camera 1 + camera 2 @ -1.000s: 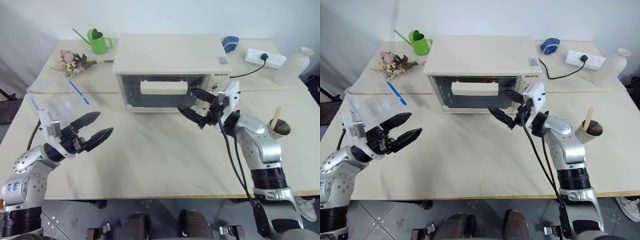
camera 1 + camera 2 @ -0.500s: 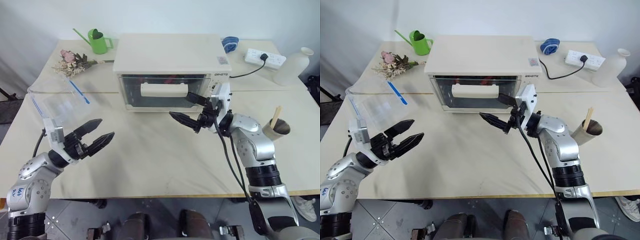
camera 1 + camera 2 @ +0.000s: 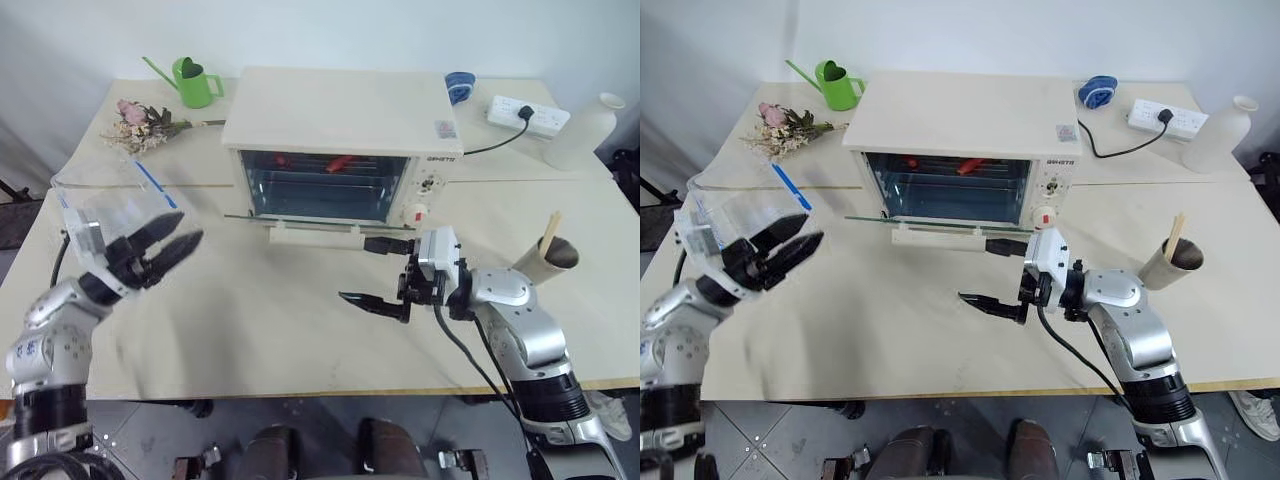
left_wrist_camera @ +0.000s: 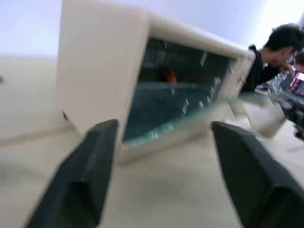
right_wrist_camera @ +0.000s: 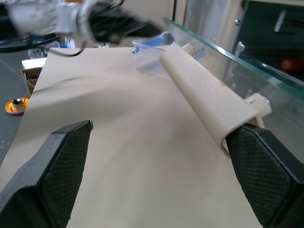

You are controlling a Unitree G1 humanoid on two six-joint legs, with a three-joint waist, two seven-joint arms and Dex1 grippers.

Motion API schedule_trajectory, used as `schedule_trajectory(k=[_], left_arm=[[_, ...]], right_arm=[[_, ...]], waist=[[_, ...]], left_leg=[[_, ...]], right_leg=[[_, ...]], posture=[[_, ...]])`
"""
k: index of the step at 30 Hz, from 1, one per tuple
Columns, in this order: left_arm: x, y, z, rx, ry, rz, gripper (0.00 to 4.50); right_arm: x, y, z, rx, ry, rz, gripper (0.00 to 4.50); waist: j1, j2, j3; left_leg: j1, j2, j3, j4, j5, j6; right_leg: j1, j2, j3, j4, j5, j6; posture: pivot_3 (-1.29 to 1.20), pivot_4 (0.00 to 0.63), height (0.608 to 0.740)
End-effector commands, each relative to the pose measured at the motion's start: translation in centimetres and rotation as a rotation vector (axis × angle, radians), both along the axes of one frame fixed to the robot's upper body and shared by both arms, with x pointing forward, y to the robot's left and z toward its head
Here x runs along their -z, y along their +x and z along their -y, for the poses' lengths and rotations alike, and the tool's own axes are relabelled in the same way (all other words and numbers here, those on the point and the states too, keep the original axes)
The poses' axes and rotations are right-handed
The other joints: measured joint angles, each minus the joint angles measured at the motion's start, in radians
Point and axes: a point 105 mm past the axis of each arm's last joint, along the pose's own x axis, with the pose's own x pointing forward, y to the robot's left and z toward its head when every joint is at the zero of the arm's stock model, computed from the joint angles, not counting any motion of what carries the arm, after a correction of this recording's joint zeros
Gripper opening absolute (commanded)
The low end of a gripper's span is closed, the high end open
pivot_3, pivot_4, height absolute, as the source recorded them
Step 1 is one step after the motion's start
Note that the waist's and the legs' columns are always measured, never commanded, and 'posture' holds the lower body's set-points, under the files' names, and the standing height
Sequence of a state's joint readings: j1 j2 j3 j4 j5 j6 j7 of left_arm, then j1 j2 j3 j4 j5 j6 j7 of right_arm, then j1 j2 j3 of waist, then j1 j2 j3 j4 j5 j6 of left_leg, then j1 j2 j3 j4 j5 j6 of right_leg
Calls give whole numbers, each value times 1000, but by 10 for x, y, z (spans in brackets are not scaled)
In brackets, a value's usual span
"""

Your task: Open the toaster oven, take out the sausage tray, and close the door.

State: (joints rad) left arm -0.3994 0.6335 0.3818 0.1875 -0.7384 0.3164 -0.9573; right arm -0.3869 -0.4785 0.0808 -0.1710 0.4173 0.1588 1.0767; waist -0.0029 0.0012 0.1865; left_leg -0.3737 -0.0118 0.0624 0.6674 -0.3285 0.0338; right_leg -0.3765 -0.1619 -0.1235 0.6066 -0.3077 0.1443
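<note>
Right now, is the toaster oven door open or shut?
Open: the door is tilted partway down, handle forward, and the toaster oven cavity is exposed.

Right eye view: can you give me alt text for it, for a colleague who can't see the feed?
The toaster oven stands on a table with its door swung partway down, red sausages visible inside. The right gripper, fingers wide open, sits just in front of the door's handle; the left gripper hovers off to the oven's left, touching nothing.

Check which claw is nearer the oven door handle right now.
The right claw: it sits just beside the right end of the door's handle, jaws wide apart. The left claw hangs well off by the clear plastic box.
</note>
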Motion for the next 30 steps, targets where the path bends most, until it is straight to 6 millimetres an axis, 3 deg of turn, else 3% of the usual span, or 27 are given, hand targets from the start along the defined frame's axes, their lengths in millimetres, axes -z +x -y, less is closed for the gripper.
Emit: schedule_trajectory(k=[1, 7, 8, 15, 18, 21, 25, 30], left_arm=[[-8, 16, 22, 43, 60, 34, 2061], [-16, 47, 58, 63, 80, 73, 152], [-16, 51, 61, 60, 82, 78, 39], [-1, 46, 85, 203, 162, 45, 39], [6, 45, 87, 224, 191, 32, 39], [19, 42, 86, 237, 221, 2, 39], [41, 34, 84, 260, 271, -41, 39], [55, 30, 82, 251, 308, -63, 39]], right_arm=[[-18, -8, -8, -41, 22, 111, 4500], [-12, -6, -6, -16, -1, 141, 4500], [-12, -6, -6, -14, -2, 142, 4500], [-5, -5, 2, 41, -19, 142, 4500], [11, -10, 19, 114, -49, 98, 4500], [42, -31, 50, 247, -97, 9, 4500], [46, -52, 81, 468, -54, -28, 4500], [44, -60, 101, 588, -77, -29, 4500]], waist=[[1, 0, 0], [-1, -1, 0], [-1, -1, 1], [1, -2, 1], [11, -2, 1], [28, -2, 1], [28, -2, 1], [22, -5, 2]], left_leg=[[0, 0, 0, 0, 0, 0], [0, -1, 0, -1, 0, 0], [0, -1, 0, -1, 0, 0], [0, 0, 0, 0, 0, 0], [0, -1, -1, 1, 0, 0], [-1, -1, -1, 2, 0, 1], [-1, -1, 0, 0, -1, 1], [1, 0, 4, 3, 1, 2]], right_leg=[[0, 0, 0, 0, 0, 0], [0, 0, -3, 0, 0, 0], [0, 0, -3, 0, 0, 0], [0, 0, -5, 0, 0, 0], [1, -1, -5, 0, 0, 0], [1, -2, -5, 0, 0, 0], [1, -2, -7, -1, 0, 0], [3, -2, -4, -2, 1, 0]], posture=[[0, 150, 740], [0, 150, 740], [0, 150, 740], [0, 150, 740], [0, 150, 740], [0, 150, 740], [0, 150, 740], [0, 150, 740]])
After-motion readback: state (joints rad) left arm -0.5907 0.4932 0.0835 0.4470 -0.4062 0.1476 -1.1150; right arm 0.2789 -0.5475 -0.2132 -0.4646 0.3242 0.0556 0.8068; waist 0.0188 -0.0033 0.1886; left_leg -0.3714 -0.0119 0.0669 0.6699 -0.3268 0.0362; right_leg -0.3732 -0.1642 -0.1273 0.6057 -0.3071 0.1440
